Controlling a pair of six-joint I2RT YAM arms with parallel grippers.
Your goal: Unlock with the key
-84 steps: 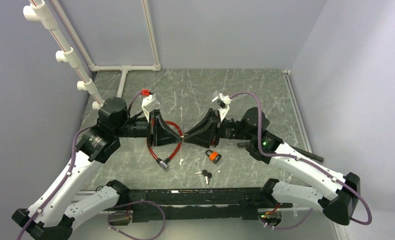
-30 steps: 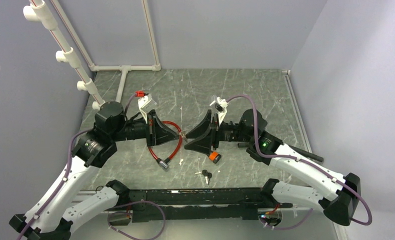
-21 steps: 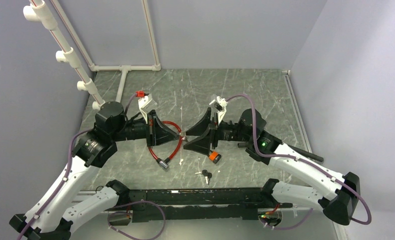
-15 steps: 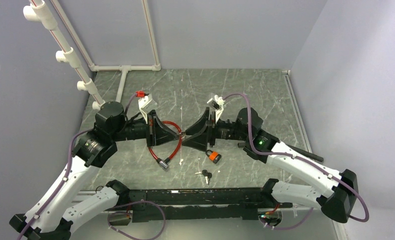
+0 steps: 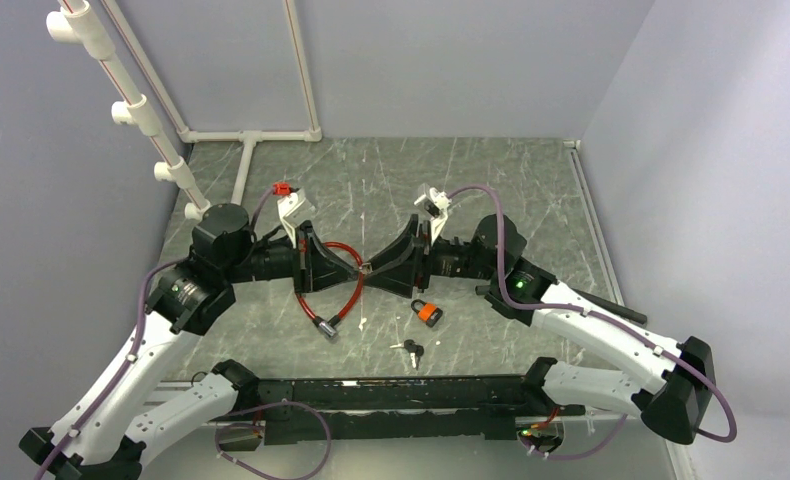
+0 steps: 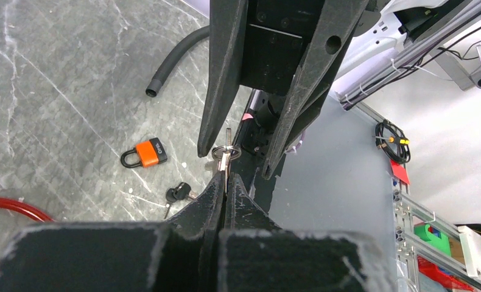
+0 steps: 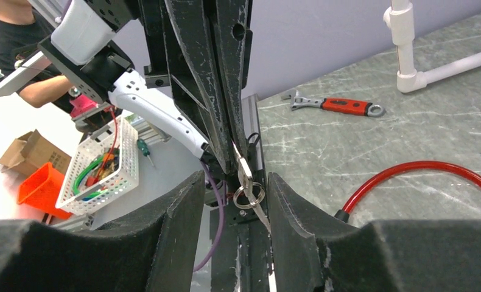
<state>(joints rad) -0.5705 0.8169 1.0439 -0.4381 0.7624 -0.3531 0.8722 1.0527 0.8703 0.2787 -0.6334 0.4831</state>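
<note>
Left tool (image 6: pixel 226 182) is pinched fully closed on a small silver key (image 6: pixel 226 159), holding it in the air above the middle of the bench (image 5: pixel 391 180), with the key's ring end sticking out past its tips. Facing it tip to tip, the right tool (image 7: pixel 233 179) stands partly open, its fingers (image 7: pixel 183 207) on either side of the key and ring. The right wrist view shows a gap on both sides, so it grips nothing. An orange padlock (image 5: pixel 427 312) lies on the bench just beside and nearer than the meeting tips. A pair of black-headed keys (image 5: pixel 411 348) lies nearer the arm bases, and a red cable lock (image 5: pixel 336 285) curls beneath the left tool.
</note>
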